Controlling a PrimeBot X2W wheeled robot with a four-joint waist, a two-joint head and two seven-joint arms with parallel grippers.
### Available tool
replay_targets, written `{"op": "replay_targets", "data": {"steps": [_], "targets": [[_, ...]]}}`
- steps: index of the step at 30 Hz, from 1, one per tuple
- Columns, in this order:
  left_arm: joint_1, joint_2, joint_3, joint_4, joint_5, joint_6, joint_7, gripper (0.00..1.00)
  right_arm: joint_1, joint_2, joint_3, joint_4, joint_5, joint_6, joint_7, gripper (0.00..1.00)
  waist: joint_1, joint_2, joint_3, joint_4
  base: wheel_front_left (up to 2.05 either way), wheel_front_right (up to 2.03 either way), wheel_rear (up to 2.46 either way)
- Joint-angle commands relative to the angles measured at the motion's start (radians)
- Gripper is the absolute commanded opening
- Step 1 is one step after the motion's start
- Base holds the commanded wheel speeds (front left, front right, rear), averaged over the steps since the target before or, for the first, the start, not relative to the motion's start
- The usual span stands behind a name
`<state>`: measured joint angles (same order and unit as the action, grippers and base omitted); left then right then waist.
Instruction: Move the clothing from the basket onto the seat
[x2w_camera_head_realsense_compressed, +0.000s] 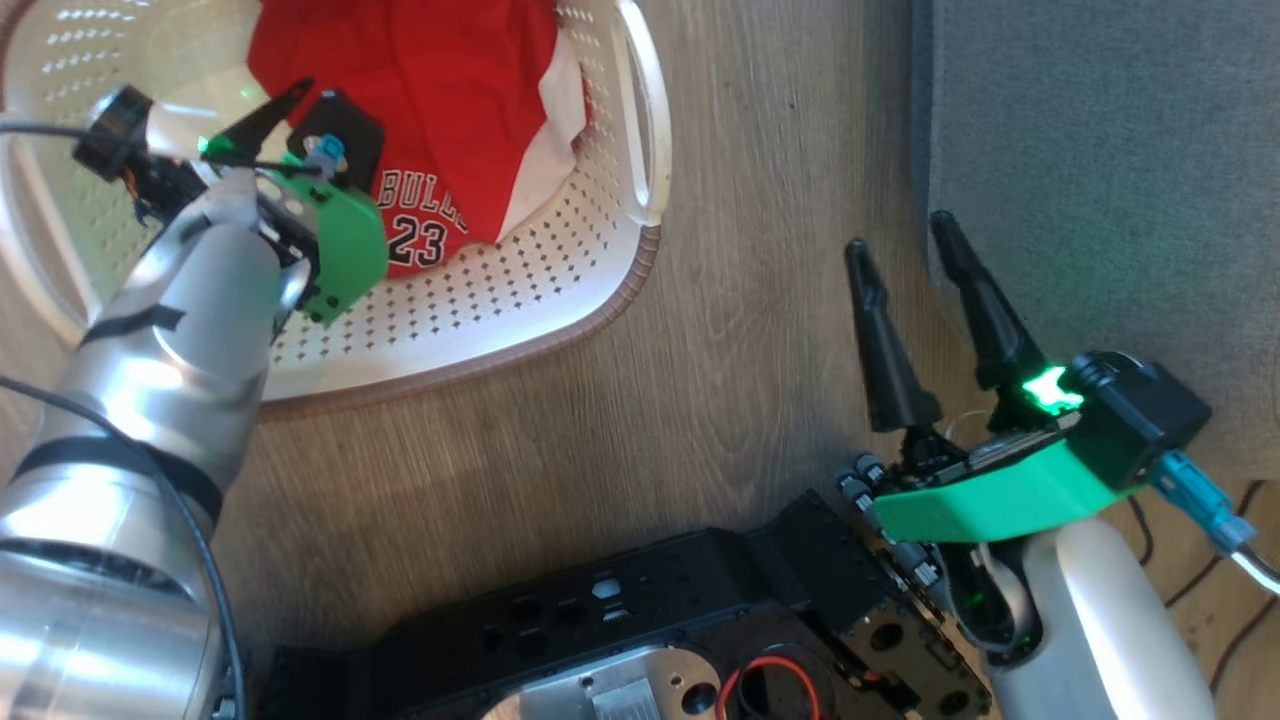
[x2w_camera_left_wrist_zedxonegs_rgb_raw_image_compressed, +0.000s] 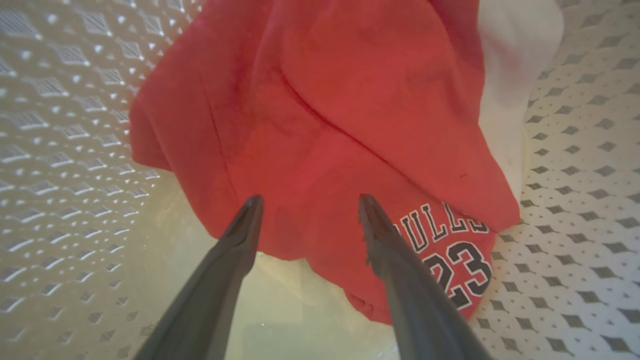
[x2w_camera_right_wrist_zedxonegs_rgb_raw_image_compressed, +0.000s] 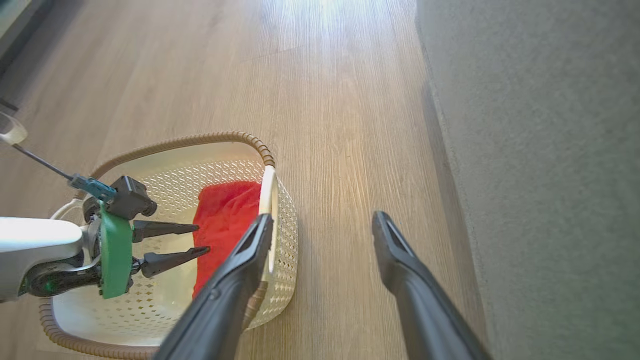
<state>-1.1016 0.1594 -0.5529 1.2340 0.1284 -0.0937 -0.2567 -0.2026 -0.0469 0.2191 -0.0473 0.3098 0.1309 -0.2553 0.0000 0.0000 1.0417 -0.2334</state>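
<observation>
The red clothing (x2w_camera_head_realsense_compressed: 440, 110) with white panels and the print BULLS 23 lies bunched in the cream basket (x2w_camera_head_realsense_compressed: 560, 290), toward its right wall. My left gripper (x2w_camera_left_wrist_zedxonegs_rgb_raw_image_compressed: 307, 202) is inside the basket, open, its fingertips just over the garment's near edge; the fabric (x2w_camera_left_wrist_zedxonegs_rgb_raw_image_compressed: 350, 125) is not between them. In the right wrist view the left gripper (x2w_camera_right_wrist_zedxonegs_rgb_raw_image_compressed: 202, 239) points at the red cloth (x2w_camera_right_wrist_zedxonegs_rgb_raw_image_compressed: 225, 220) from the left. My right gripper (x2w_camera_head_realsense_compressed: 900, 232) is open and empty above the wood floor, beside the grey seat (x2w_camera_head_realsense_compressed: 1100, 180). A second garment cannot be told apart.
The basket (x2w_camera_right_wrist_zedxonegs_rgb_raw_image_compressed: 220, 137) stands on wood-look floor (x2w_camera_head_realsense_compressed: 750, 250) left of the seat's grey side (x2w_camera_right_wrist_zedxonegs_rgb_raw_image_compressed: 540, 150). My dark base (x2w_camera_head_realsense_compressed: 620, 620) fills the lower middle of the head view. Cables run along my left arm (x2w_camera_head_realsense_compressed: 150, 330).
</observation>
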Motion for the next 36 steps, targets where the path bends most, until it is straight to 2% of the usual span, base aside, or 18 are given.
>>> {"op": "replay_targets", "data": {"steps": [1,8,18,25,36], "targets": [[0.014,0.028,0.006,0.001,0.011,0.002,-0.005,1.00,0.032,-0.003,0.026,-0.029,0.008,0.000,-0.006,1.00,0.0000,0.0000,0.005,-0.005,0.00,0.00,0.00],[-0.037,0.007,-0.030,0.042,0.025,-0.004,0.021,1.00,0.062,-0.003,0.063,-0.099,0.032,0.000,-0.006,1.00,0.0000,0.0000,0.016,-0.020,0.00,0.00,0.00],[-0.098,-0.025,-0.047,0.055,0.012,-0.003,0.128,1.00,0.127,-0.003,0.097,-0.195,0.059,0.000,-0.006,1.00,0.0000,0.0000,0.028,-0.035,0.00,0.00,0.00],[-0.098,-0.023,-0.086,0.056,0.029,-0.007,0.213,1.00,0.182,-0.003,0.088,-0.258,0.063,0.000,-0.006,1.00,0.0000,0.0000,0.031,-0.036,0.00,0.00,0.00],[-0.063,-0.019,-0.097,0.057,-0.010,-0.029,0.303,1.00,0.234,-0.003,0.074,-0.311,0.020,0.000,-0.006,1.00,0.0000,0.0000,0.043,-0.006,0.00,0.00,0.00]]}}
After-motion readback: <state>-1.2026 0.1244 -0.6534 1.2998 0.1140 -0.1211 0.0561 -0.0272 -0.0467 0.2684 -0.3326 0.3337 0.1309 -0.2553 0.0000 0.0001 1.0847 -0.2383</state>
